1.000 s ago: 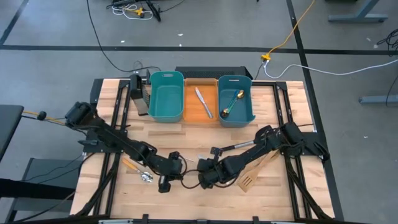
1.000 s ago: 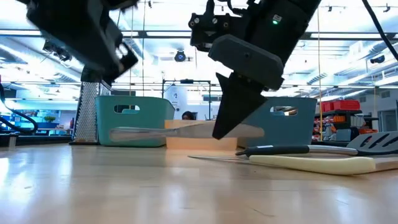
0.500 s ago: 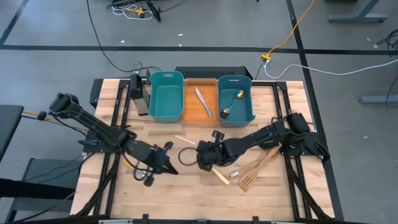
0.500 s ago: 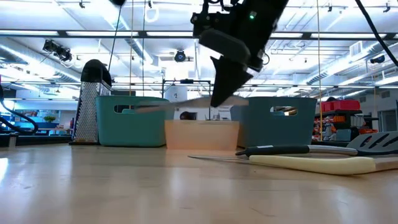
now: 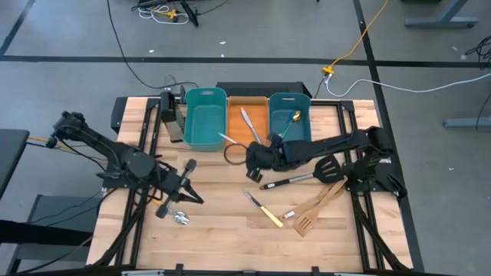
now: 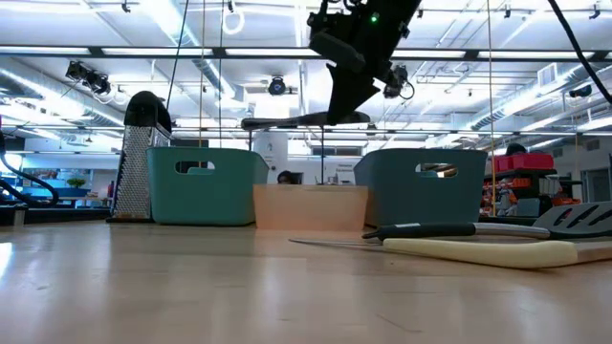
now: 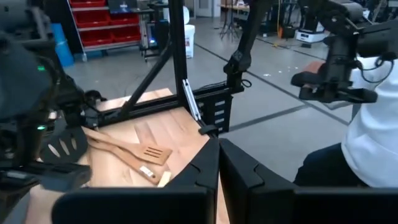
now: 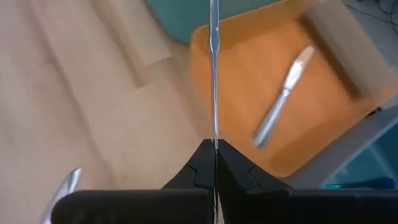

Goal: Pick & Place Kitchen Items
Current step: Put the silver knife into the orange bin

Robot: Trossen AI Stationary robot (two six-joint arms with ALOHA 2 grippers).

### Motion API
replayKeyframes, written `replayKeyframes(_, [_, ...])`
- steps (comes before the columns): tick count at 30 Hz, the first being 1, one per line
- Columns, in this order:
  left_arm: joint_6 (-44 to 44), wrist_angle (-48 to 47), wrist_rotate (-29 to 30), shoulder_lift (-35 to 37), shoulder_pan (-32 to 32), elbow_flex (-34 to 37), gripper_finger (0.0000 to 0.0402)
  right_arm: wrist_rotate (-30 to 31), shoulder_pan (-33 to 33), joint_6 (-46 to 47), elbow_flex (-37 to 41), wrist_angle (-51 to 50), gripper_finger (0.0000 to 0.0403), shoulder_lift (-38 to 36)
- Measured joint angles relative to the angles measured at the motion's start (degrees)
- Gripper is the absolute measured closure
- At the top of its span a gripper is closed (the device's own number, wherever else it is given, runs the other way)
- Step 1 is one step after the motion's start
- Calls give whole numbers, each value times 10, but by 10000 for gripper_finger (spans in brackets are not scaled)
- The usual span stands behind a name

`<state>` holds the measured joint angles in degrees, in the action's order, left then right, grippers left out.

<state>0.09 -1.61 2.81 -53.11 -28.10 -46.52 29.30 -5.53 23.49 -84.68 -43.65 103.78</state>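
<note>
My right gripper [image 5: 252,153] hangs just before the near wall of the orange bin [image 5: 247,138], shut on a slim silver utensil [image 6: 296,119], likely a knife. In the orange bin lies a silver knife [image 8: 280,109]. A gold spoon [image 5: 294,119] rests in the right teal bin [image 5: 290,142]. On the table lie a black slotted spatula [image 5: 326,169], two wooden spatulas [image 5: 318,203], a cream-handled knife [image 5: 262,209] and a spoon [image 5: 180,218]. My left gripper [image 7: 218,155] is shut on nothing, raised over the table's left part [image 5: 192,184]. My right gripper pinches the silver utensil between its two fingers near one end, on a thin stretch [image 8: 214,134] that shows edge-on. The fingers slant down from the table's right. The utensil is lifted clear and lies level, its long free end [image 5: 225,137] reaching toward the bins.
A left teal bin [image 5: 205,121] stands beside the orange one, with a metal grater [image 5: 170,116] to its left. A dark cable loop [image 5: 233,152] hangs by my right gripper. Bare wood lies in the near middle [image 5: 222,230]. A person in white [image 7: 373,137] sits beyond the table.
My right gripper has risen and gone from the near middle of the table toward the far edge, carrying the silver utensil level up to the orange bin. My left gripper has risen, drawn back toward the table's left edge, and rolled.
</note>
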Motion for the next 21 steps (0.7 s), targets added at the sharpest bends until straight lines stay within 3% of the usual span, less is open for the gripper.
replayKeyframes(21, [36,-17,21,16,0,0,383,-84,185,-30,-1,23,396,-7])
